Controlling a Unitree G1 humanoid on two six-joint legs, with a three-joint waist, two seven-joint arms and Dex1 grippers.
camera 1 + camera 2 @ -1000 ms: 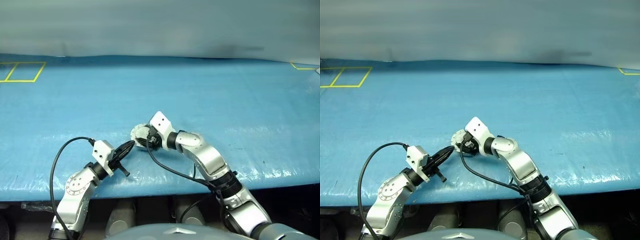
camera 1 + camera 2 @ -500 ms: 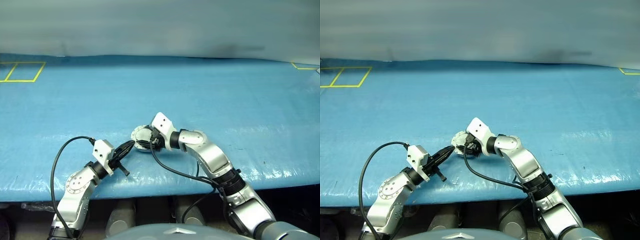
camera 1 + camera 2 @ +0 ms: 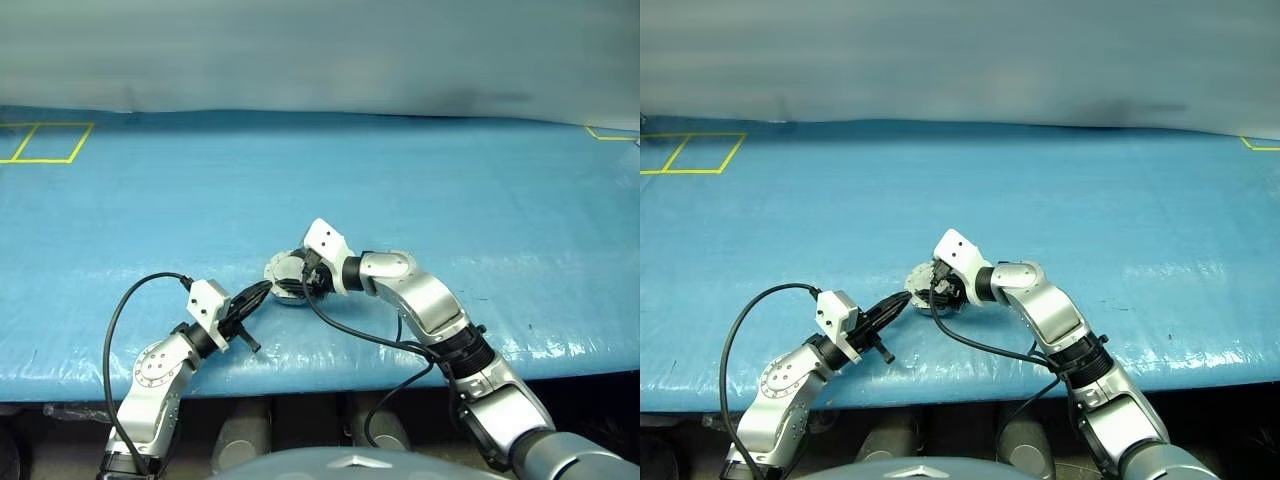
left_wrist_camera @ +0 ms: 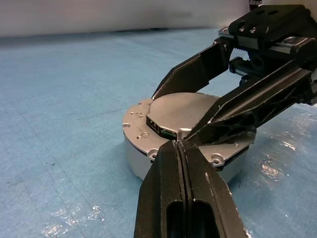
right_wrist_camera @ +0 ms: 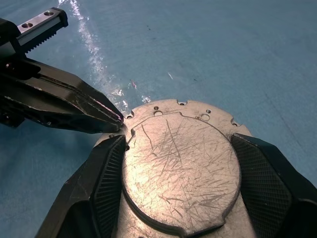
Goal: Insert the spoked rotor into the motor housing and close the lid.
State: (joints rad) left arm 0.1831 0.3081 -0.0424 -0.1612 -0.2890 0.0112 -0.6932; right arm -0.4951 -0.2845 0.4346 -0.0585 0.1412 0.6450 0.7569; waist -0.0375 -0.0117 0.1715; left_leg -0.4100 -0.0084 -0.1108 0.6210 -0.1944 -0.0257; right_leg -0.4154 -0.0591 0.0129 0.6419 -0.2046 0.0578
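The motor housing [image 4: 138,159] is a low round grey cup on the blue table, near its front edge. The lid [image 5: 181,168], a scratched grey disc with a raised centre, lies flat and shut on top of it. My right gripper [image 5: 178,141] reaches in from the right and is shut on the lid, one finger pad [image 5: 111,173] against each side of the raised centre. My left gripper [image 4: 179,145] is shut and empty, its tips touching the housing's near rim. The spoked rotor is hidden.
Yellow tape squares [image 3: 40,143] mark the table's far left and a yellow corner [image 3: 610,132] marks the far right. A black cable [image 3: 115,320] loops beside my left arm. The table's front edge [image 3: 330,375] runs just below both grippers.
My right wrist has turned, swinging the forearm further right while its fingers stay on the lid. The left gripper and the housing have kept their place.
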